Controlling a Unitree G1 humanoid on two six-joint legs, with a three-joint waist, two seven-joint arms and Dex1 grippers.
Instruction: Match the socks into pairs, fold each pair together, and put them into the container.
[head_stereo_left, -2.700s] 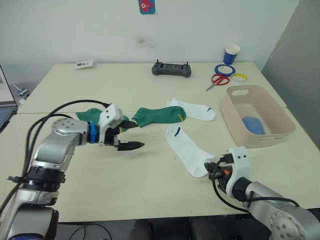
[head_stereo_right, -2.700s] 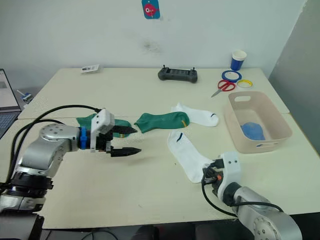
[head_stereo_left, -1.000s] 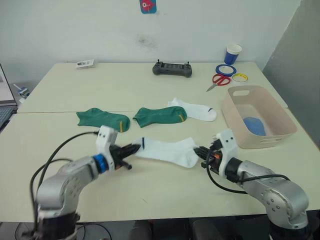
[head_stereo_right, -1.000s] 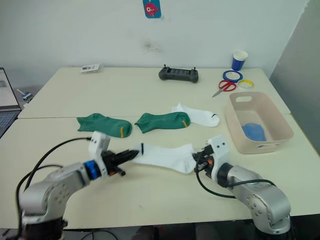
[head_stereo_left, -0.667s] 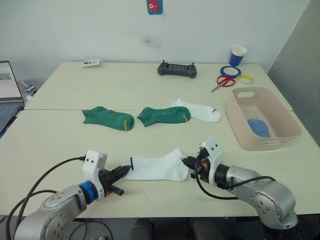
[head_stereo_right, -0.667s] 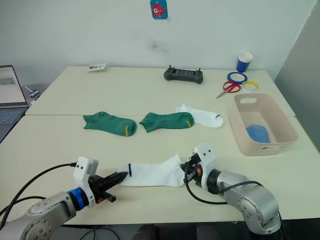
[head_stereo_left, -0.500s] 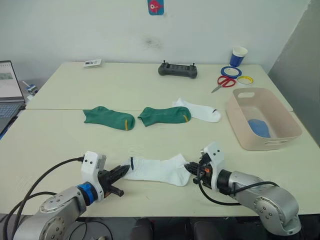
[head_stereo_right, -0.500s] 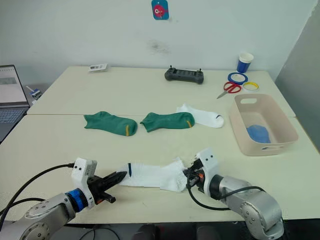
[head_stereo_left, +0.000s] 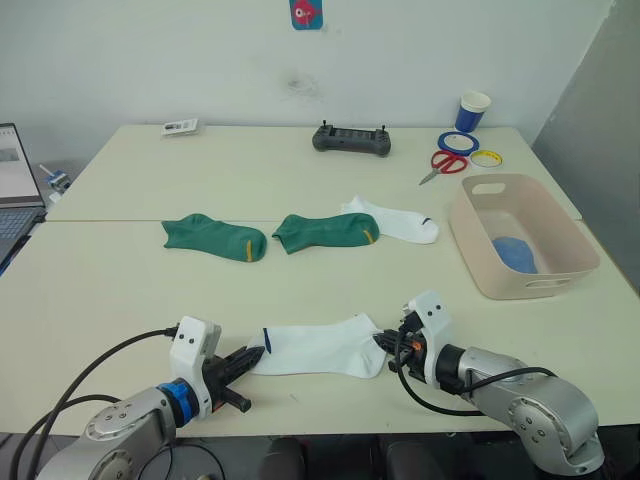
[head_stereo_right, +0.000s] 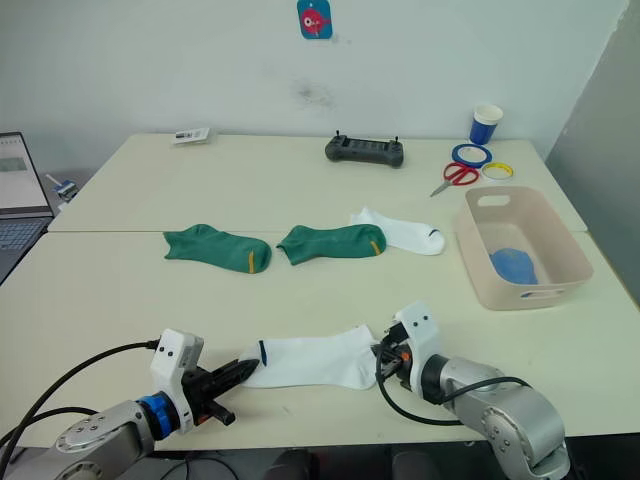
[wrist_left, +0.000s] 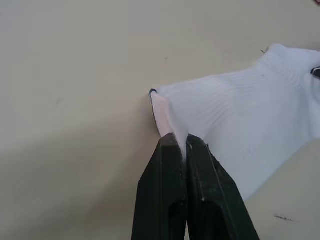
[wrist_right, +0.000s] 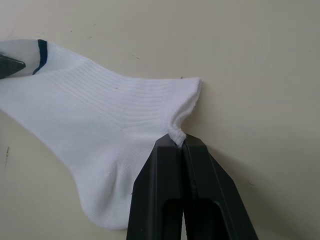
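With a blue sock (head_stereo_left: 513, 253) already in the container (head_stereo_left: 478, 275), both tools, left tool (head_stereo_left: 250, 362) and right tool (head_stereo_left: 385, 343), clamp the near white sock (head_stereo_left: 318, 347) flat on the tabletop (head_stereo_left: 300, 190), leaving the white and green pairs unfolded.

No readable text, number or brand name appears anywhere. A small white label (head_stereo_left: 175, 126) lies at the far left of the desk (head_stereo_left: 250, 180), bearing dark printing too small to make out. A blue sticker (head_stereo_left: 305, 13) on the wall carries a red cartoon-like figure, with no legible words. The blue and white paper cup (head_stereo_left: 472, 111) shows no lettering that can be read.
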